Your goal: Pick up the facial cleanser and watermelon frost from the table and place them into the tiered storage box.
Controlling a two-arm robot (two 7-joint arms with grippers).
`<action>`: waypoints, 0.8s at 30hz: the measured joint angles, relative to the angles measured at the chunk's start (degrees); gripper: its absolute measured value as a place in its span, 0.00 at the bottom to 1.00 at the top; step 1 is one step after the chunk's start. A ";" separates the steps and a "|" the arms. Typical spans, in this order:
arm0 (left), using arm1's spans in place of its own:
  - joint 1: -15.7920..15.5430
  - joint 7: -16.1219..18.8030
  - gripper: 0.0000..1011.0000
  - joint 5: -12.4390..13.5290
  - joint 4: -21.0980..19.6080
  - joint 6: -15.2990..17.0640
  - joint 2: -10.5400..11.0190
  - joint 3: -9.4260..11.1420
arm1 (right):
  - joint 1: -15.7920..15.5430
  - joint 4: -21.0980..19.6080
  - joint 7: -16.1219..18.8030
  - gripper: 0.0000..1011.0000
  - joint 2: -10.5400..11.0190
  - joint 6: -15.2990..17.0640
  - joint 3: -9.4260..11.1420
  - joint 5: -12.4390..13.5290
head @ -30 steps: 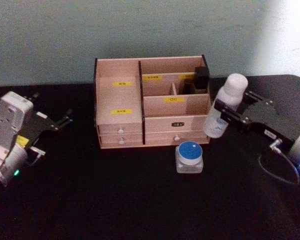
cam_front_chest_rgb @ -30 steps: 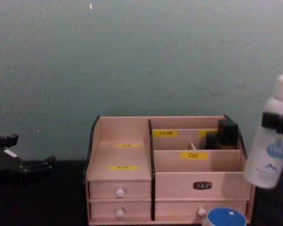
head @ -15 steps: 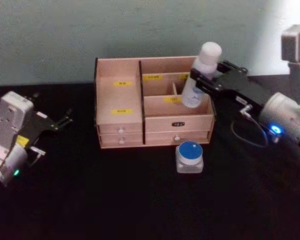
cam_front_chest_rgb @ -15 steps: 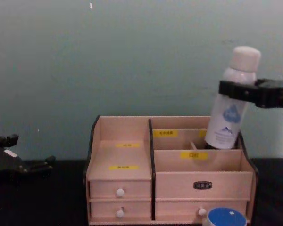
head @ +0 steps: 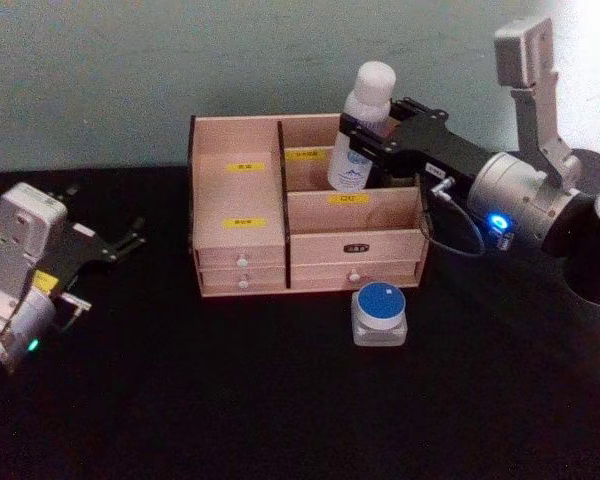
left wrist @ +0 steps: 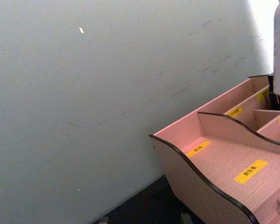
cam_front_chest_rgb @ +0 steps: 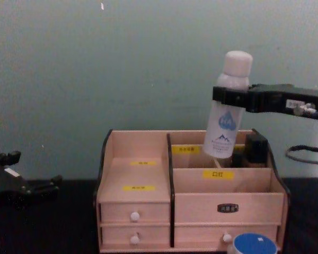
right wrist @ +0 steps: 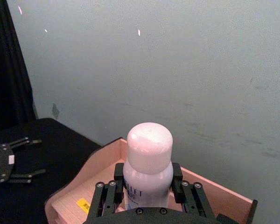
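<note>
The white bottle, marked with a blue emblem, is held slightly tilted over the back compartments in the right half of the tiered storage box, its cap leaning toward 1 o'clock. In the chest view the bottle's base is seen down at the level of the yellow-labelled rear partition. Whether it touches the wood cannot be told. The bottle is clamped just below its shoulder by the right pincer, which is closed around it from both sides, with the arm reaching in from 3 o'clock. Just beside the bottle, at its 3 o'clock, a small dark item is stood in the rear right compartment.

The blue-lidded jar is placed on the black counter at the box's 5 o'clock, close to the lower drawers but apart from them. The left pincer is parked well apart from the box at its 9 o'clock, low over the counter, fingers spread wide with nothing held between them.
</note>
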 joint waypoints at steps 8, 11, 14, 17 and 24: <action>0.00 0.00 0.99 0.00 0.00 0.00 0.00 0.00 | 2.86 3.95 -0.04 0.58 -1.91 0.47 -1.39 -1.24; 0.00 0.00 0.99 0.00 0.00 0.00 0.00 0.00 | 3.73 5.37 -0.04 0.58 -2.54 0.52 -1.76 -1.76; 0.00 0.00 0.99 0.00 0.00 0.00 0.00 0.00 | 4.45 6.67 -0.04 0.58 -3.09 0.51 -2.04 -2.25; 0.00 0.00 0.99 0.00 0.00 0.00 0.00 0.00 | 4.96 7.79 -0.04 0.58 -3.56 0.45 -2.19 -2.68; 0.00 0.00 0.99 0.00 0.00 0.00 0.00 0.00 | 6.03 10.03 0.22 0.58 -4.59 0.02 -2.38 -3.50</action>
